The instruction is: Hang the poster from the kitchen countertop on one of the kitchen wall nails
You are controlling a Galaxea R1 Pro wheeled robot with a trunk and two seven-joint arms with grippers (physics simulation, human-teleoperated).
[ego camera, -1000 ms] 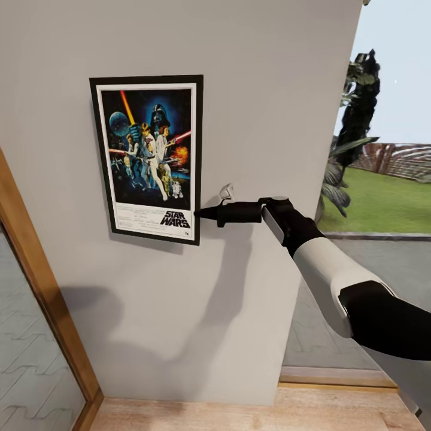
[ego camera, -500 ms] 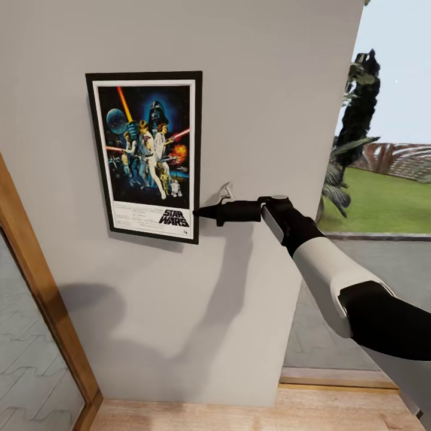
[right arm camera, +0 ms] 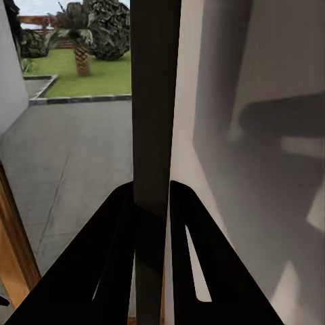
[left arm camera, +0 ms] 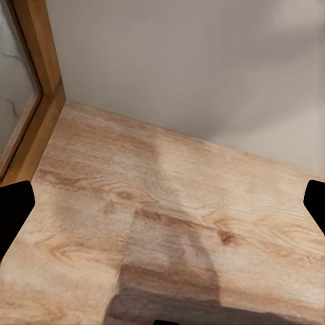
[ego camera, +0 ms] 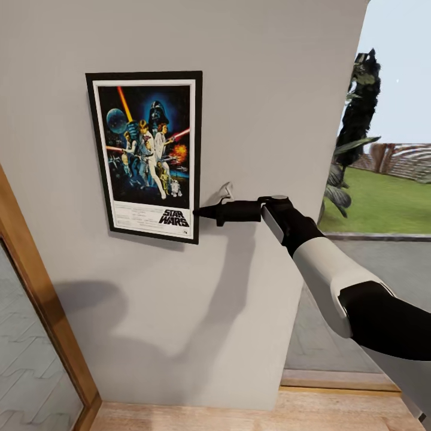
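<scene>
- The poster (ego camera: 146,157) is held just off the grey wall (ego camera: 269,108), upright.
- The right tool (ego camera: 197,212) pinches its lower right edge.
- Hanging looks nearly done; next likely calls for letting go gently.

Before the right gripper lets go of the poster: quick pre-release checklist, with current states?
1. Grip: right gripper is shut on the poster's right edge near the bottom corner; in the right wrist view its fingers clamp the dark frame edge. Ok.
2. Poster flat against the wall: looks slightly off it in the head view. Not ok.
3. Poster level: slightly tilted, bottom edge slopes down to the right. Not ok.
4. Hooked on a nail: no nail can be made out. Cannot tell.
5. Retreat path for the right arm: open space to the right of the poster. Ok.
6. Left gripper: open above the wooden floor, holding nothing. Ok.
</scene>
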